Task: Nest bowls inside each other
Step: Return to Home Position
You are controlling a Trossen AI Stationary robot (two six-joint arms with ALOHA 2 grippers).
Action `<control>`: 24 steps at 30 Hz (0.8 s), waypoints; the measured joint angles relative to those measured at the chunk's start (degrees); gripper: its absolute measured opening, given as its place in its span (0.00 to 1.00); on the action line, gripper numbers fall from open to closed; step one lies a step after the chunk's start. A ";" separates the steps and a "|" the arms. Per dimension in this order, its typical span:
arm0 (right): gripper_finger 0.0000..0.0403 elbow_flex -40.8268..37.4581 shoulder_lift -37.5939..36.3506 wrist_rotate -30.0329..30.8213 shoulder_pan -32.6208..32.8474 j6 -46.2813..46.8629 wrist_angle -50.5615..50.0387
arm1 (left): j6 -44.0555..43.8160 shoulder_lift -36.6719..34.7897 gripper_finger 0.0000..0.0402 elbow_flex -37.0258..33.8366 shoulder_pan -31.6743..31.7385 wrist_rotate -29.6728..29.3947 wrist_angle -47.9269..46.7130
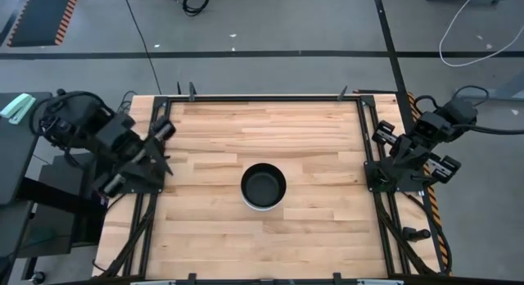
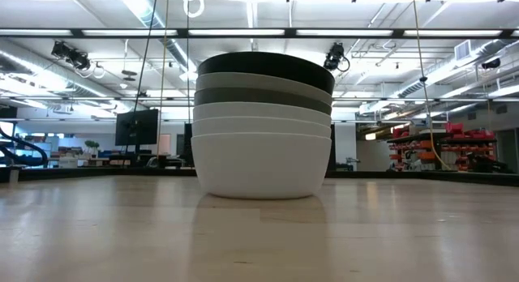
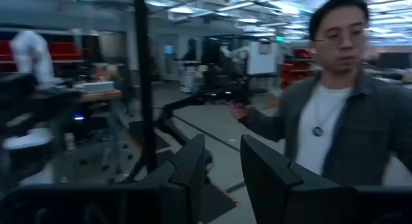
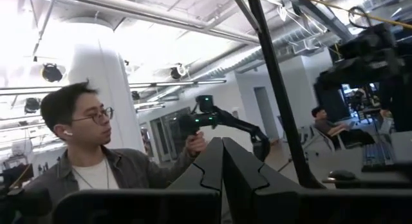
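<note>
Jaws: left jaws parted and empty, at the left edge of the desk (image 1: pixel 311 137); right jaws closed together at its right edge.
Stack: six round, smooth bowls (image 2: pixel 261 164) nested mid-desk, from the bottom three white, one dark grey, one light grey, one black.
Desk surface: pale wood planks.

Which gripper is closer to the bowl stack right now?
Left, marginally. Left gripper sits at the left edge of the table, off the bowl stack's left; right gripper sits just beyond the right edge, off its right. Neither touches it.
</note>
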 joint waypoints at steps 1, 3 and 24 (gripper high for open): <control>0.03 0.00 0.03 -0.01 0.21 0.01 0.00 | -0.02 -1.41 0.27 -1.14 -0.02 -1.45 -0.07; 0.03 0.00 0.03 -0.14 0.37 0.05 -0.08 | -1.08 -3.91 0.27 -3.26 -0.02 -5.10 -0.55; 0.03 -1.88 -3.75 -11.34 0.36 -1.44 5.99 | -5.41 -21.27 0.27 -28.21 -0.13 -3.72 14.26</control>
